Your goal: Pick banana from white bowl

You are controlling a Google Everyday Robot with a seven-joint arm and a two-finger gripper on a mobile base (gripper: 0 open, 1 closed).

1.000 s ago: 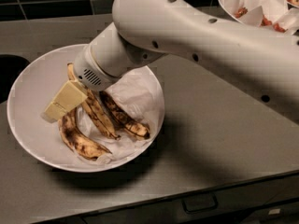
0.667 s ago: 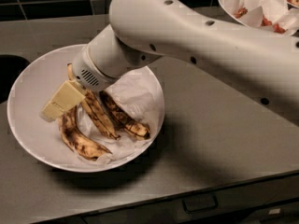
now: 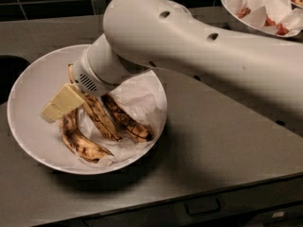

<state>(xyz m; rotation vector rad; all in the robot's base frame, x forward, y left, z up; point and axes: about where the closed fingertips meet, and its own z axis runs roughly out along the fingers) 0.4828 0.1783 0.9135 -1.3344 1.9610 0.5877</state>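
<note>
The white bowl (image 3: 33,93), wide and shallow and lined with crumpled white paper, stands at the left of the counter. Three overripe bananas lie in it. The banana (image 3: 100,119), long and nearly straight with brown-black streaks, lies in the middle, its upper end hidden under my wrist. A shorter curved banana (image 3: 78,143) lies to its left and a darker thin one (image 3: 129,124) to its right. My gripper (image 3: 57,107) reaches down into the bowl from the upper right. Its cream tip sits just left of the banana's upper half, over the curved one's top.
My thick white arm (image 3: 199,56) crosses the view from the right edge to the bowl. A smaller white bowl (image 3: 236,11) with paper and red bits stands at the top right. The grey counter's front edge (image 3: 189,188) runs along the bottom. A dark opening (image 3: 9,72) lies at the left.
My arm has shifted slightly to the left over the bowl and the gripper's tip sits at about the same height. The bananas have not moved.
</note>
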